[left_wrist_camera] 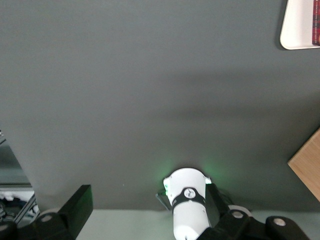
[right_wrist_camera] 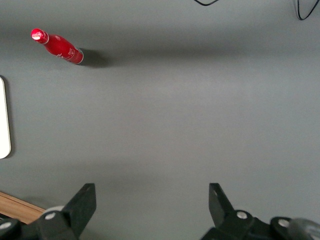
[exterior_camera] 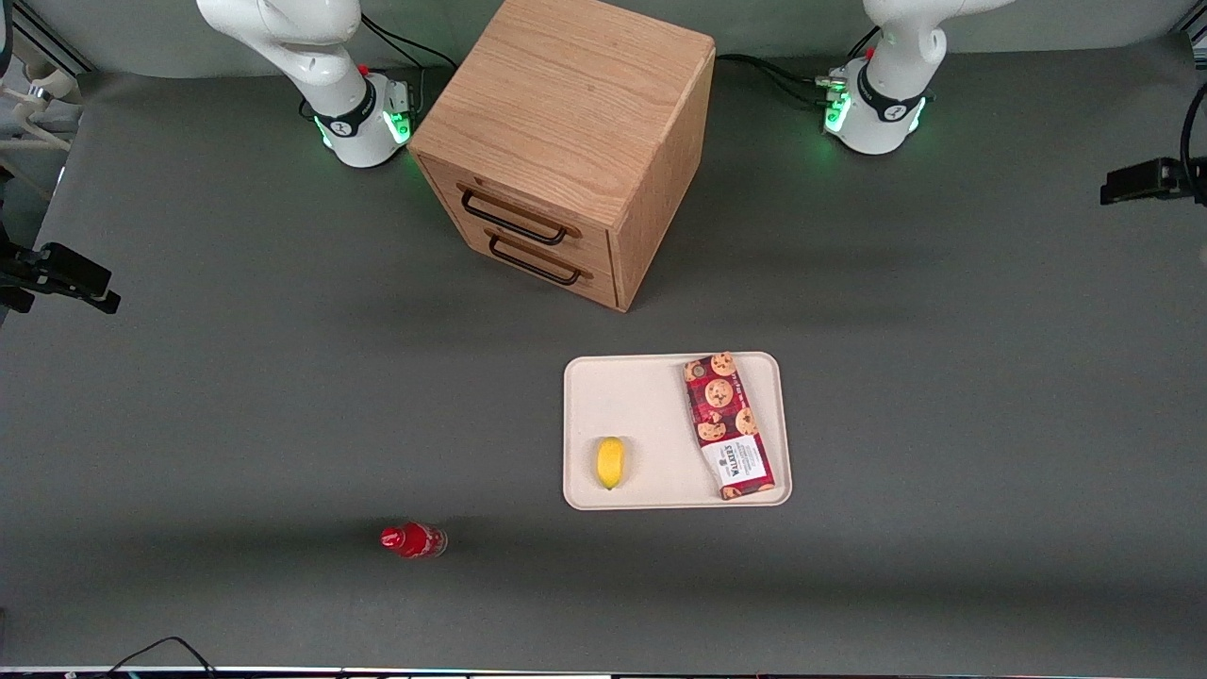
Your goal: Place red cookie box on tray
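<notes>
grey worktop (exterior_camera: 236, 396), two-drawer wood cabinet (exterior_camera: 566, 123) on it. cream tray (exterior_camera: 641, 396) nearer front cam than cabinet. red cookie box (exterior_camera: 728, 424) lies flat in tray along its working-arm edge, slightly skewed, white label end nearest cam. pincer (left_wrist_camera: 145, 212) open, holding nothing, up over bare worktop by its own arm base, well apart from tray. small red bottle (exterior_camera: 413, 540) on worktop toward parked arm's end. lemon (exterior_camera: 610, 463) in tray, apart from box.

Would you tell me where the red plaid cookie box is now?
The red plaid cookie box lies flat on the cream tray, beside the yellow lemon; the gripper is raised away.
</notes>
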{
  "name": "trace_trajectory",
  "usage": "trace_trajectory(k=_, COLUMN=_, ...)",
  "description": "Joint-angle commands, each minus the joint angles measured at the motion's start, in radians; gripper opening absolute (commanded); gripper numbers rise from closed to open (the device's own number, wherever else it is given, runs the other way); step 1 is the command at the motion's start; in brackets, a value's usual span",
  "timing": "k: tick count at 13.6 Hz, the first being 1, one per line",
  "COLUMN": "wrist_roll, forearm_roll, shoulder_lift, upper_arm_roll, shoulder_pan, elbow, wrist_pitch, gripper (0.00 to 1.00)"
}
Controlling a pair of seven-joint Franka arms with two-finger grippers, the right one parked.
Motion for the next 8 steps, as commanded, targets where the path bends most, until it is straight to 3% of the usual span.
trace_trajectory(k=1, wrist_roll=0.016, forearm_roll=-0.021, shoulder_lift=-0.233, upper_arm_roll=0.084, shoulder_pan=-0.073, elbow=-0.335, wrist_pitch=0.171, gripper=1.00)
trace_trajectory(k=8, wrist_roll=0.005, forearm_roll=-0.052, shoulder_lift=-0.084, upper_arm_roll=0.080, shoulder_pan=-0.118, elbow=-0.128, wrist_pitch=0.108, gripper=1.00)
